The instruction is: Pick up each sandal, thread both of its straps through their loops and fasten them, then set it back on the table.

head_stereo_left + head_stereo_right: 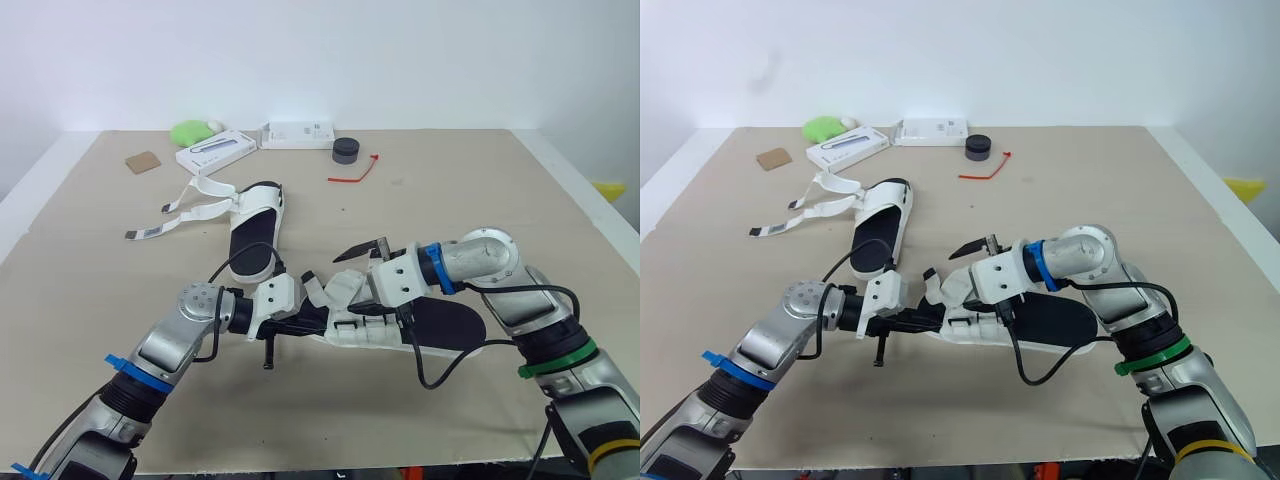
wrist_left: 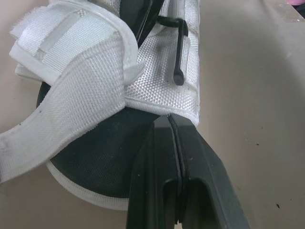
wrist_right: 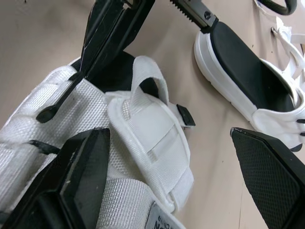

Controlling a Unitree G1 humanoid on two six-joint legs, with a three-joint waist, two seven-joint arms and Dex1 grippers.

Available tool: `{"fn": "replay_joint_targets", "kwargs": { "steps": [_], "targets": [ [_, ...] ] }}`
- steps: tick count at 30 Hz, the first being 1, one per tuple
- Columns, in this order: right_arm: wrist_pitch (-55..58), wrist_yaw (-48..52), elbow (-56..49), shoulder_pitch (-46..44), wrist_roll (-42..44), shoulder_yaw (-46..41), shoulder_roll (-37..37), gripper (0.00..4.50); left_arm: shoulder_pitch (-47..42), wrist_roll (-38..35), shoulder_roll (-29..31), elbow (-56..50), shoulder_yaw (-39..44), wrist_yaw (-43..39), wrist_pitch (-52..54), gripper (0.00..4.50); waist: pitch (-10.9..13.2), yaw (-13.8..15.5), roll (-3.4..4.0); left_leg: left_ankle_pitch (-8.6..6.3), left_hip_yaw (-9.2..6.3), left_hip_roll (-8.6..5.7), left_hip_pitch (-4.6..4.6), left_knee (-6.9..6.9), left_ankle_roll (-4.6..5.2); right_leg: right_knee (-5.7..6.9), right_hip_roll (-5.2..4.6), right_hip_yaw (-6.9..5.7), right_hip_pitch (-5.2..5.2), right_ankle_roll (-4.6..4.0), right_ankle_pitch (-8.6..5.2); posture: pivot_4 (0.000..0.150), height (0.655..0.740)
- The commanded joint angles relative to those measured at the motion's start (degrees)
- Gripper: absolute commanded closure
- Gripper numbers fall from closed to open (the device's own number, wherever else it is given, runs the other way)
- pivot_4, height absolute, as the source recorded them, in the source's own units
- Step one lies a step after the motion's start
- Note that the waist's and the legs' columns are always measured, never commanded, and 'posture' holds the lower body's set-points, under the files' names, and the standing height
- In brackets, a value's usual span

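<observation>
Lying flat near the front edge of the table [image 1: 90, 300], the near sandal [image 1: 452, 326] has its black footbed up and its white upper bunched at the end that sits between my two arms. My left gripper [image 2: 170, 120] reaches in from the left with its jaws pressed together and no gap showing, the tips right against the hem of that white upper; I cannot tell whether any webbing is caught between them. My right gripper [image 3: 171, 157] comes in from the right with its jaws spread wide, one finger on each side of a folded strap [image 3: 153, 128] that arches up off the upper, neither pad touching it. Further back and to the left, the far sandal [image 1: 256, 232] lies on the table well apart from the first, its loose straps [image 1: 188, 210] splayed out to the left. Along the back edge sit a green object [image 1: 189, 131], two white boxes [image 1: 216, 152], a black round thing [image 1: 346, 150], a red tie [image 1: 354, 173] and a small brown square [image 1: 143, 161].
</observation>
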Motion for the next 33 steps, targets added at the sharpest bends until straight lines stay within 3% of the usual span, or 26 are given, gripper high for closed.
{"fn": "replay_joint_targets", "kwargs": {
  "steps": [1, 17, 23, 33],
  "targets": [
    [0.77, 0.0, -1.56, -0.29, -0.39, 0.2, 0.25, 0.11, 1.43, 1.86, 0.34, 1.37, -1.25, 0.51, 0.98, 4.5, 0.0, 0.0, 0.0, 0.0, 0.0, 0.0, 0.0, 0.0, 0.0, 0.0, 0.0, 0.0, 0.0, 0.0, 0.0, 0.15, 0.74],
    [12.27, 3.8, -10.09, 1.03, 5.07, -0.88, -1.44, 0.11, 1.82, 1.87, 0.58, 1.34, -1.14, 0.45, 0.84, 4.5, 0.0, 0.07, 0.0, 0.0, -0.06, 0.01, -0.03, 0.0, 0.0, 0.0, 0.0, -0.05, -0.02, -0.02, -0.03, 0.15, 0.74],
    [13.63, 4.03, -12.66, 0.34, 3.41, 0.32, -2.29, 0.11, 1.9, 1.87, 0.46, 1.47, -1.19, 0.51, 0.82, 4.5, 0.0, 0.1, 0.0, -0.01, -0.1, 0.01, -0.06, -0.01, -0.01, 0.0, 0.0, -0.09, -0.04, -0.03, -0.06, 0.15, 0.74],
    [26.02, 2.98, -18.22, -2.7, 8.71, -1.57, 1.25, 0.11, 2.15, 1.87, 0.46, 1.28, -1.12, 0.72, 0.94, 4.5, 0.01, 0.13, 0.01, -0.01, -0.16, 0.02, -0.08, -0.01, -0.02, 0.01, 0.0, -0.14, -0.05, -0.04, -0.07, 0.15, 0.74]
  ]
}}
